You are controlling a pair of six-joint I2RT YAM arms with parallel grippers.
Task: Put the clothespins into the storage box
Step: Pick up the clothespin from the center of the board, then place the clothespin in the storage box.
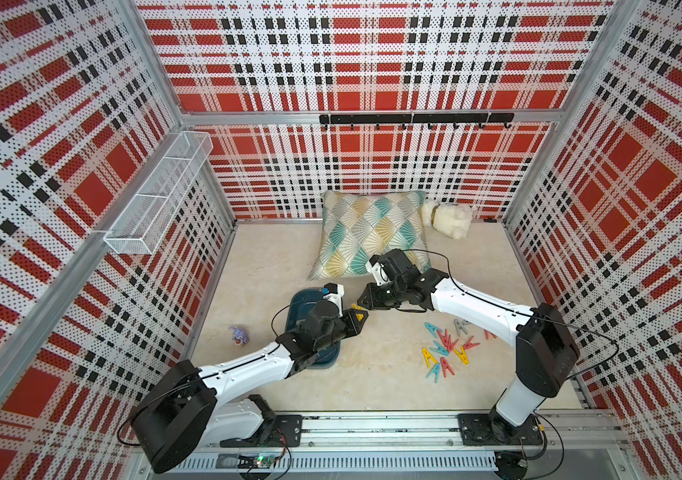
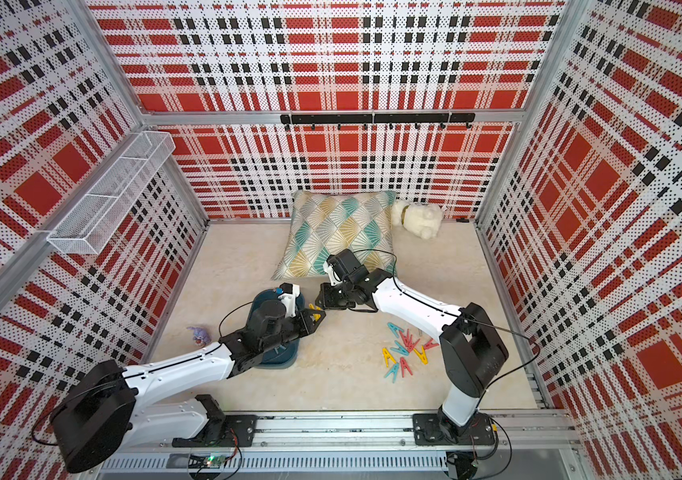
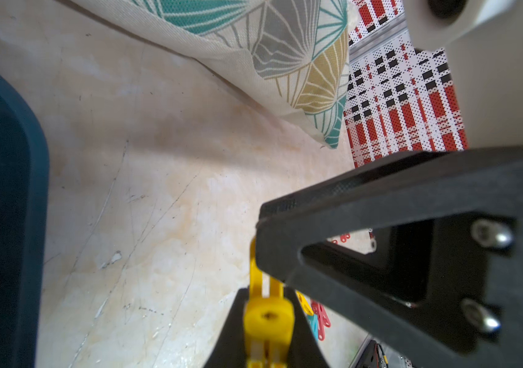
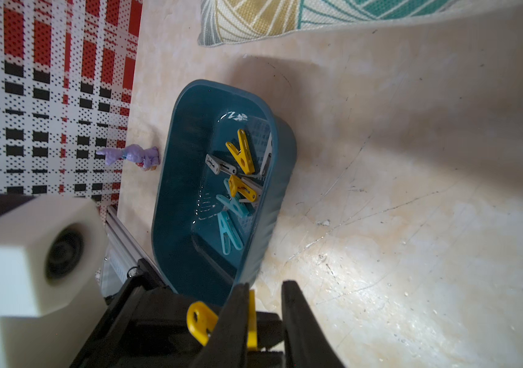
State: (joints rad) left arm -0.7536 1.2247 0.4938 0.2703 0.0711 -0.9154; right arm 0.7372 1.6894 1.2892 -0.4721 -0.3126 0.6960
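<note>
Both top views. Tip to tip above the middle of the bench (image 1: 372, 386): left gripper (image 1: 362, 316) and right gripper (image 1: 361, 302), just beside the right rim of the storage box (image 1: 302, 301). Between them a yellow clothespin (image 1: 356, 308), clenched in the left gripper. Box on the left half of the bench, long side running front to back, largely covered by the left arm. On the right half toward the front edge, loose clothespins (image 2: 403, 351) lying flat: teal, red-pink, yellow and grey, some touching or overlapping, a few partly under the right arm. Against the back edge a patterned cushion (image 1: 372, 232), with a plush toy (image 1: 449, 218) just beside it toward the back right corner. Near the left edge a purple figurine (image 1: 239, 336).

Left wrist view. Yellow clothespin (image 3: 268, 315) pinched at its round, holed end between the left fingers (image 3: 231, 337). Legs pointing away, far end hidden behind the tip of one of the right fingers (image 3: 333, 220). Dark box rim (image 3: 15, 159) to one side, cushion corner beyond.

Right wrist view. Right fingers (image 4: 238, 313) parted, with a clear gap between them. One leg of the pin lying against one finger and apart from the other — grip released. Round end of the pin (image 4: 201, 318) sticking out by the left gripper's black frame. Storage box (image 4: 171, 159) upright on the bench. Inside it several clothespins (image 4: 241, 188) heaped toward one long wall: two yellow, two teal, at least two grey. Figurine beyond the box, by the plaid wall.
</note>
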